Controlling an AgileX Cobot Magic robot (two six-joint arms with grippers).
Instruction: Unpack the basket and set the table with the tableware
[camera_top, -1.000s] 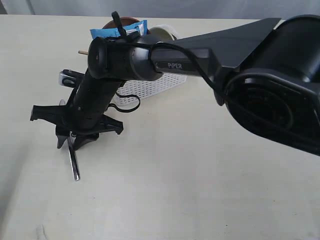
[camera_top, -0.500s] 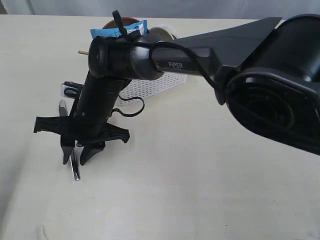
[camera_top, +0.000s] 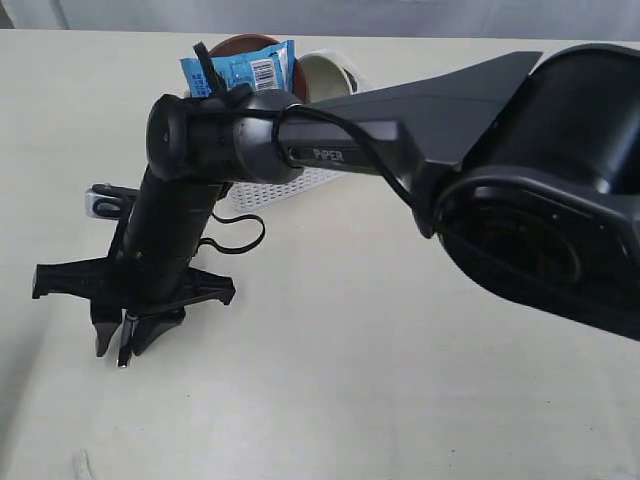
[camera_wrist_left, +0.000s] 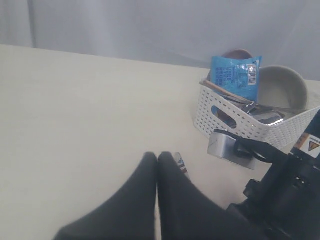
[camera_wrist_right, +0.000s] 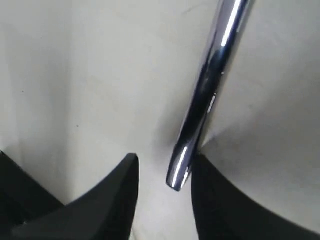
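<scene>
Right hand (camera_top: 121, 346) was low over the table (camera_top: 350, 380), fingers spread either side of a steel utensil (camera_wrist_right: 210, 90) lying flat there, not clamped on it. Left hand (camera_wrist_left: 157, 160) was pinched closed, holding nothing. Basket (camera_wrist_left: 240, 125) sat nearby with the bowl (camera_wrist_left: 282, 90) and blue packet (camera_wrist_left: 234, 75) in it.

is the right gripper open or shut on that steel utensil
Open. In the right wrist view the right gripper has its fingers apart, with bare table showing between one finger and the steel utensil.
</scene>
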